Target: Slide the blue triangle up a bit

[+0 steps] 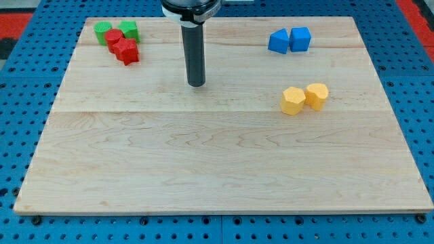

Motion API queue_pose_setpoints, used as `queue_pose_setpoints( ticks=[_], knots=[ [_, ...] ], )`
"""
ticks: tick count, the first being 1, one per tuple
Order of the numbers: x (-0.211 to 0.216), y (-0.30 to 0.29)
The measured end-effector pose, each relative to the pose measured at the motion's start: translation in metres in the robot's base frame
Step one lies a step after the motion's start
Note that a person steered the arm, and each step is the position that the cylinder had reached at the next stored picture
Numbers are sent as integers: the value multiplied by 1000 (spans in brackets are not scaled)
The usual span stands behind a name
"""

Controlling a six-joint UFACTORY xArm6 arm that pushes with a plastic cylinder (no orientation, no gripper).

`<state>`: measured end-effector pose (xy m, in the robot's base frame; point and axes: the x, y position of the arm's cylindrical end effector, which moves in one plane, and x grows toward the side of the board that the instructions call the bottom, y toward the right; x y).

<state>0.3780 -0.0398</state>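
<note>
- The blue triangle (pixel 277 42) is seen near the view's top right of the wooden tabletop (pixel 217 163), touching a blue cube (pixel 300 38) on its right.
- Its orientation and long axis are hard to make out at this size; a blunt upper edge is suggested, but which way it points cannot be told.
- The tip (pixel 196 84) is planted on the tabletop, left of centre, well apart from the blue pair and to their lower left.
- No end effector is fitted: only a straight dark rod is seen, so nothing is gripped, and no open or closed state applies.
- 2 yellow blocks are found below the blue pair: a yellow hexagon-like block (pixel 293 101) and a rounder yellow block (pixel 317 95), touching each other.
- At the view's top left, 2 green blocks (pixel 103 31) (pixel 129 29) and 2 red blocks (pixel 114 38) (pixel 127 51) are clustered tightly; their shapes are unclear.
- No containers are shown; every block rests directly on the tabletop.
</note>
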Motion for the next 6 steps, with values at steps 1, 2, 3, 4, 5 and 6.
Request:
queue_pose_setpoints(
  ticks=[1, 2, 3, 4, 5, 6],
  knots=[
    [-2, 0],
    [-2, 0],
    [-2, 3],
    [-12, 36],
    [-44, 102],
    [-100, 169]
  ],
)
